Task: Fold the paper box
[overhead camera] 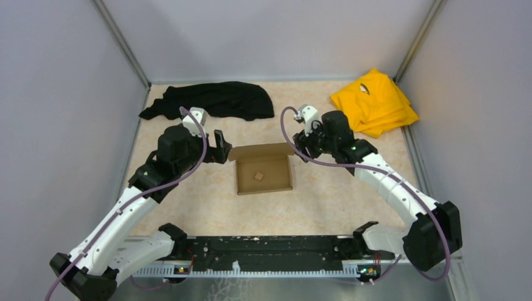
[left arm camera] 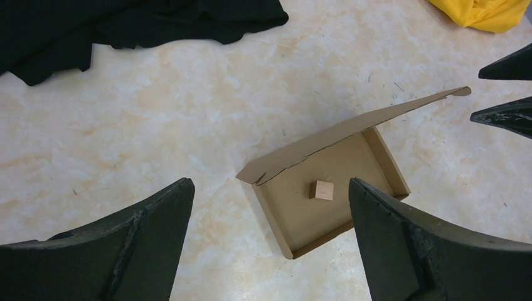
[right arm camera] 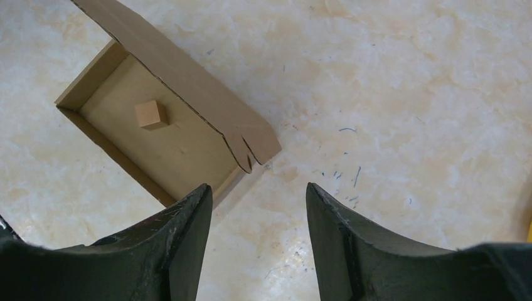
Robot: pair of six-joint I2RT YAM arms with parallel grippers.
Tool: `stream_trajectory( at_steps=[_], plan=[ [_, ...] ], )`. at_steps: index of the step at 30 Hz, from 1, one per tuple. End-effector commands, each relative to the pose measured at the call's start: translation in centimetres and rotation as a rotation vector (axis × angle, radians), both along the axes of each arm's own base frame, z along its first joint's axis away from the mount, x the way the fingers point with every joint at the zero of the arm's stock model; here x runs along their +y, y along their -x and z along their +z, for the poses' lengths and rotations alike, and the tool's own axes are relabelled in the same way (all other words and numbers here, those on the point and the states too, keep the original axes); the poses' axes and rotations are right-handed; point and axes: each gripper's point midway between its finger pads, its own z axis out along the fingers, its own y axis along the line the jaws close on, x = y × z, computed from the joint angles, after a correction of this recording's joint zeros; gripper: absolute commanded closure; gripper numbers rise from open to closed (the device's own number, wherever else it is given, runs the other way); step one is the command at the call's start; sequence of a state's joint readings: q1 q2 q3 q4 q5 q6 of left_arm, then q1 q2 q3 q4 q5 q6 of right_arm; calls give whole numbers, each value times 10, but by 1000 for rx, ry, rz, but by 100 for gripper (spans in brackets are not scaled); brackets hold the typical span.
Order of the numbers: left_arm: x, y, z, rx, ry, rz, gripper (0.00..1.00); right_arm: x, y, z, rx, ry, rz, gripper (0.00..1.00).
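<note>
The left end effector [left arm camera: 270, 185] is held wide and the right end effector [right arm camera: 256, 187] half-narrow and empty. Just below and between them the box [overhead camera: 277, 180] is set on the desk [overhead camera: 326, 200], its lid [overhead camera: 260, 150] raised, likely flanked so it can be pressed shut.

Table [overhead camera: 326, 207]: box [overhead camera: 276, 174], black cloth [overhead camera: 216, 100], yellow cloth [overhead camera: 376, 103]

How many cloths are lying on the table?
2. The crumpled black fabric cloth lies at the back left; the folded yellow fabric cloth sits in the back right corner. No others show.
</note>
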State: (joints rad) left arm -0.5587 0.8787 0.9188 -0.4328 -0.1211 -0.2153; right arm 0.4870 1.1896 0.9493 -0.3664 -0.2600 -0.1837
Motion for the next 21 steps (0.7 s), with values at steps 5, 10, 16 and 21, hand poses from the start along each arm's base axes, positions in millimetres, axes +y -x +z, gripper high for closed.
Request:
stream_trajectory(
  at_steps=[5,10,16,21],
  plan=[
    [4,-4,5,-58,-45,13,1,21,-11,14,-85,62,71,44],
    [-2,-4,0,-45,-53,-17,2,20,-15,14,-99,74,54,47],
    [-6,-5,-8,-11,-68,-23,22,23,-18,19,-117,57,49,52],
    [-5,-3,-7,-21,-72,-11,27,25,-19,12,-104,60,54,57]
  ],
)
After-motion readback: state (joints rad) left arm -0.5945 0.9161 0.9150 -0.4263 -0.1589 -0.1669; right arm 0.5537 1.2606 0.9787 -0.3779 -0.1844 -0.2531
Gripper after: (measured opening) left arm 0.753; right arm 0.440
